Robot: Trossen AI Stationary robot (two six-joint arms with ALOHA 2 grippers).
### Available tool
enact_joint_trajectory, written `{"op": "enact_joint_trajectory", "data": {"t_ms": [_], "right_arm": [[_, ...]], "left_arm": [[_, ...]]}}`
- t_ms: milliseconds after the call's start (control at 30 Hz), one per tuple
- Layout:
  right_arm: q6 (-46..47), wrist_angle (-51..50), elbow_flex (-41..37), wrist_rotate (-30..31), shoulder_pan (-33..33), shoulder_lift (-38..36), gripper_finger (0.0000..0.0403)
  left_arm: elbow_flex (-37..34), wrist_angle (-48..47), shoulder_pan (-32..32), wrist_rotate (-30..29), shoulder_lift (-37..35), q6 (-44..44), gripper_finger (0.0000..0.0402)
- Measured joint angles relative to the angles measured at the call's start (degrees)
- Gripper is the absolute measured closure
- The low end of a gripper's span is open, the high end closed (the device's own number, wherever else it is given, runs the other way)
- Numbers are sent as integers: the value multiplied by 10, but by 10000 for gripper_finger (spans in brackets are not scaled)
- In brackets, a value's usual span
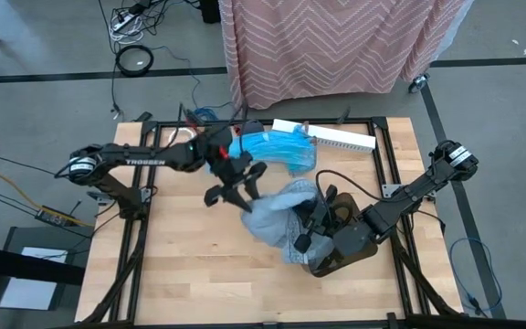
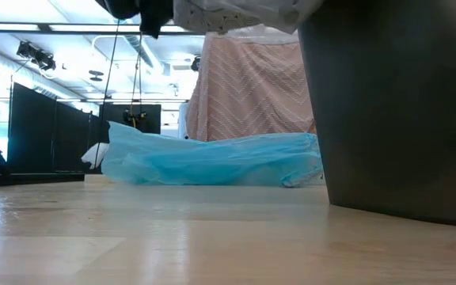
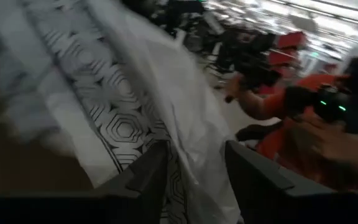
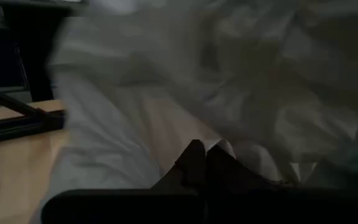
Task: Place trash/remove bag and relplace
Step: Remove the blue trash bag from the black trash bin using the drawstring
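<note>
The bag point(image 1: 277, 217), thin grey wrinkled film, is bunched over the black bin point(image 2: 394, 111) at the table's right middle. My left gripper point(image 1: 234, 196) reaches in level from the left, at the bag's left edge. It is open, with a fold of the film point(image 3: 191, 143) between its fingers. My right gripper point(image 1: 310, 227) comes from the right and is shut amid the film point(image 4: 241, 74) above the bin. In the low view the bag point(image 2: 236, 12) hangs at the bin's top. The trash is out of view. My left gripper has its open fingers point(image 3: 145, 177) on either side of a fold of the bag; I cannot tell whether they touch it. My right gripper pinches the bag's film point(image 4: 219, 144) between its two fingertips, coming about level from the table's right. The film bunches slack around them, held up off the table.
A bright blue plastic bag point(image 1: 277, 151) lies on the table just beyond the left gripper, and a long white box point(image 1: 336, 137) lies at the far edge. The wooden table point(image 1: 190, 274) shows bare in front. A person in orange point(image 3: 297, 130) is beyond the table.
</note>
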Motion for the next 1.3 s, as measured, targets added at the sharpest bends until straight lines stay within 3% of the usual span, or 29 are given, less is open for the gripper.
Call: {"op": "enact_joint_trajectory", "data": {"t_ms": [233, 533, 600, 767, 1000, 1167, 1300], "right_arm": [[1, -3, 0, 0, 0, 0, 403], [15, -14, 0, 2, 0, 0, 403], [15, -17, 0, 2, -1, 0, 403], [13, -20, 0, 2, -4, 0, 403], [12, -20, 0, -3, -8, 0, 403], [14, -20, 0, -15, -8, 0, 403], [13, -18, 0, -15, -8, 0, 403]], "left_arm": [[0, -61, 78, 12, 0, 9, 229], [-6, -229, 159, 36, 0, 131, 229], [-29, -221, 162, 73, 0, 136, 229], [-111, -2, 137, 147, 0, 15, 229], [-219, 330, 102, 63, 0, -171, 229], [-264, 399, 100, -9, 0, -235, 229], [-290, 406, 91, -12, 13, -265, 229]]}}
